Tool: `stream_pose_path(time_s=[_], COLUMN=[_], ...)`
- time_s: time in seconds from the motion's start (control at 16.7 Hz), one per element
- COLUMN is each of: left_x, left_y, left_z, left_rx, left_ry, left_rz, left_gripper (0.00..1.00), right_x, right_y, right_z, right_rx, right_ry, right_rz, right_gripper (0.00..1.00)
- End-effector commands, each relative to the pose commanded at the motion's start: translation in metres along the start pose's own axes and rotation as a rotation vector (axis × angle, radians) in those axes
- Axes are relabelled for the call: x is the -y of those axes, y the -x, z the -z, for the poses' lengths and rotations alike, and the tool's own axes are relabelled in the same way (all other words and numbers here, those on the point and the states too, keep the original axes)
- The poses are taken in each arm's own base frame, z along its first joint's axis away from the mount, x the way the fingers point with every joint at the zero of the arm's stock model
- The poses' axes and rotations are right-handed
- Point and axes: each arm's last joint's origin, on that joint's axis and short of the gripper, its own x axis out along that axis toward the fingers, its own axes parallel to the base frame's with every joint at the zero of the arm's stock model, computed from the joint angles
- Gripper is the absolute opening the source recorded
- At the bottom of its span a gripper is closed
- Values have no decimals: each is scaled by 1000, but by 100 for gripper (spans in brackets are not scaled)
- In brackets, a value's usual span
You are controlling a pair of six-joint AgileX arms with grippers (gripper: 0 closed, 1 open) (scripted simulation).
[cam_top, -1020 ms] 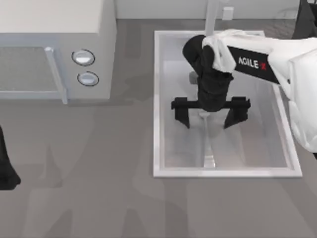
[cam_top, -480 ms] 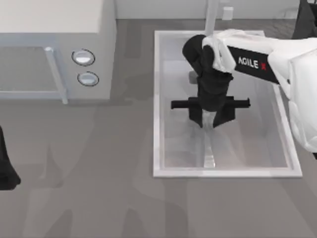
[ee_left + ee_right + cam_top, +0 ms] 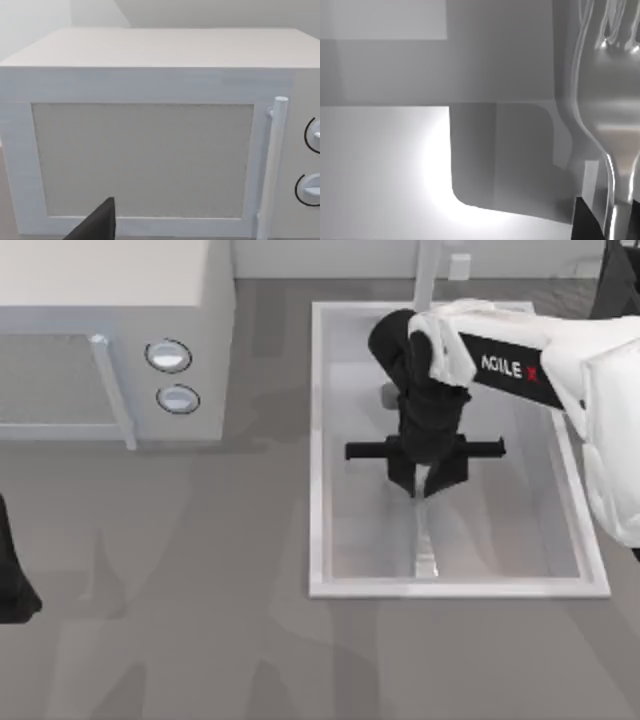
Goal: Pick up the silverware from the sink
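- The right end effector (image 3: 424,483) is down inside the sink (image 3: 318,440), roughly mid-basin, its two dark fingers pinched in on the silverware (image 3: 424,540)
- The fork lies flat on the basin floor, running near to far; its widened handle end points toward the near rim and the tined end is under the end effector
- In the right wrist view the fork (image 3: 607,100) shows its neck passing between the dark fingertips (image 3: 587,220), so the pinch looks centred on the slim part just behind the tines
- To my eye the step in hand is securing the grip before lifting; a thin, shiny handle seems likely to slip or swivel, so a firm squeeze and a straight, slow rise would serve best
- Holding near one end, the long handle may droop; keeping it clear of the sink's raised rim and the faucet (image 3: 428,270) at the far side matters
- The left arm (image 3: 12,575) sits parked at the counter's (image 3: 200,640) left edge, facing the microwave (image 3: 150,150); whether its end effector is spread or closed I cannot tell
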Motion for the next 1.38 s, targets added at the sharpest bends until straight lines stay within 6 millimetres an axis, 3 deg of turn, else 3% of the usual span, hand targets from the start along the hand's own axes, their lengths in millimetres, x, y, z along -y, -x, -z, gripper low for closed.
stream_pose_path(time_s=[0.06,0.18,0.36,0.72,0.84,0.96,1.26,1.38], left_x=[0,0,0,0,0,0,0,0], left_y=[0,0,0,0,0,0,0,0], left_z=[0,0,0,0,0,0,0,0], left_rx=[0,0,0,0,0,0,0,0], left_ry=[0,0,0,0,0,0,0,0], left_rz=[0,0,0,0,0,0,0,0], left_gripper=[100,100,100,100,100,100,100,100], right_x=[1,0,-3,-2,0,1,1,9], right_y=[23,27,51,143,165,173,173,180], right_z=[-4,-5,-10,-9,-6,-4,-4,-4], right_rx=[42,42,42,32,39,42,43,47], right_ry=[7,7,7,7,7,7,8,8], right_rz=[0,0,0,5,1,0,-1,-3], right_gripper=[0,0,0,0,0,0,0,0])
